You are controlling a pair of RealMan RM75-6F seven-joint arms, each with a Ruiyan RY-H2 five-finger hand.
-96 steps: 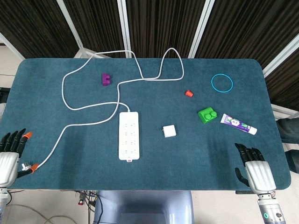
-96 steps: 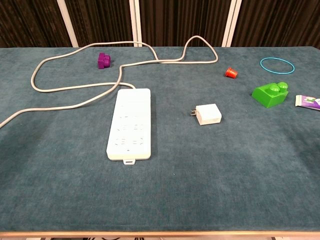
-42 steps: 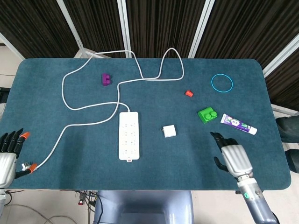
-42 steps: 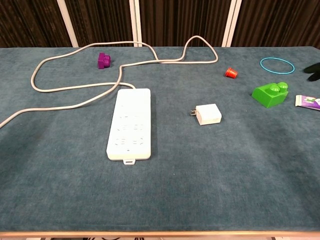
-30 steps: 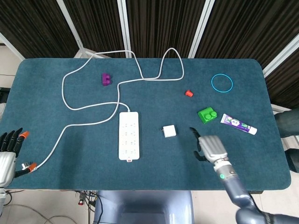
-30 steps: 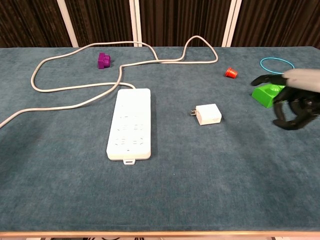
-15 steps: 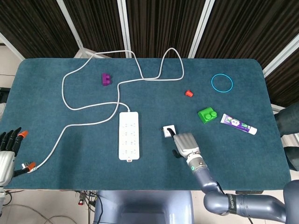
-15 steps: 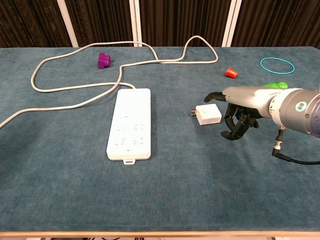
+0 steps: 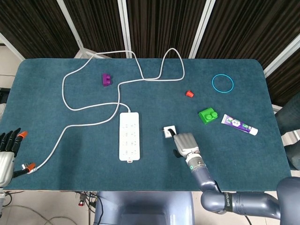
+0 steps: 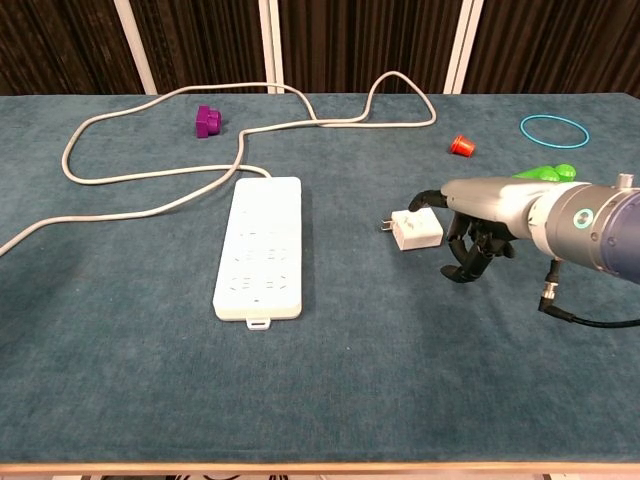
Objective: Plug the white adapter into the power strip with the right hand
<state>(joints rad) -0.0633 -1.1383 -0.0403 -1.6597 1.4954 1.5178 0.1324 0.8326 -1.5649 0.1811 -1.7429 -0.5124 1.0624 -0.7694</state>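
The white adapter lies flat on the blue table, its prongs pointing left toward the white power strip, which lies a short gap away. My right hand hovers just right of the adapter. Its index finger reaches over the adapter's far right corner and the other fingers curl down beside it, gripping nothing. In the head view the right hand covers the adapter's near right corner, with the strip to the left. My left hand stays at the table's front left corner, fingers straight and apart.
The strip's grey cord loops across the back left to a plug end near my left hand. A purple block, a red cap, a blue ring, a green block and a toothpaste tube also lie here.
My right hand travelled from the table's front right edge leftward to the adapter, and in the last half second its index finger edged over the adapter's corner. The adapter, strip and left hand stayed put.
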